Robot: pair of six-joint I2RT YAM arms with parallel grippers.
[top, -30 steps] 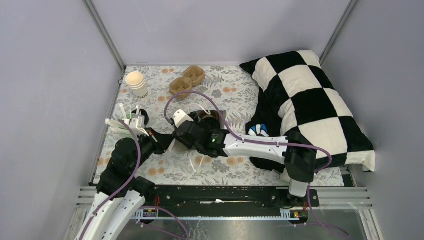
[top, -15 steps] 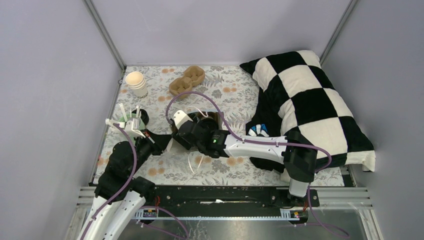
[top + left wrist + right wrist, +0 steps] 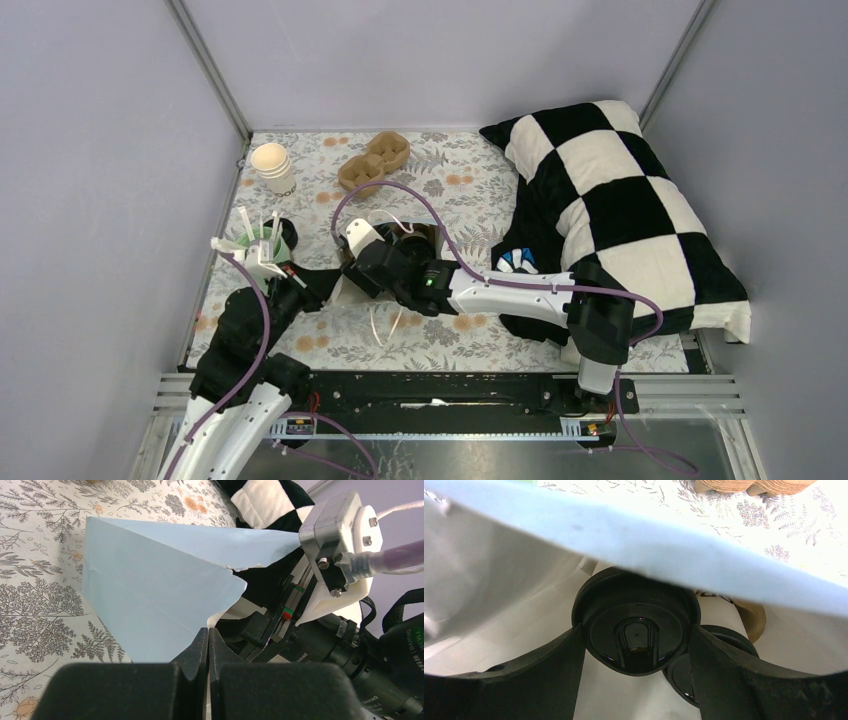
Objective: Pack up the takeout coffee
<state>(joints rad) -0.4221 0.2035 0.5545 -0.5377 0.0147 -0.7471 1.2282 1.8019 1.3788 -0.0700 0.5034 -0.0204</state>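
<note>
Floral-cloth bench point(image 3: 470, 190), grey walls | our left hand point(image 3: 207, 645) pinches the blue paper bag point(image 3: 150, 575) by its rim, we judge to hold its mouth open | our right hand point(image 3: 636, 647) clasps one black-lidded coffee cup point(image 3: 636, 627) inside the bag, beside the second cup point(image 3: 680, 677)

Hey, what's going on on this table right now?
The left pincer is shut on the edge of the blue bag, holding it up. The right pincer reaches into the bag's mouth, its fingers gripping a black-lidded coffee cup by the lid. A second lidded cup sits right beside it inside the bag.
</note>
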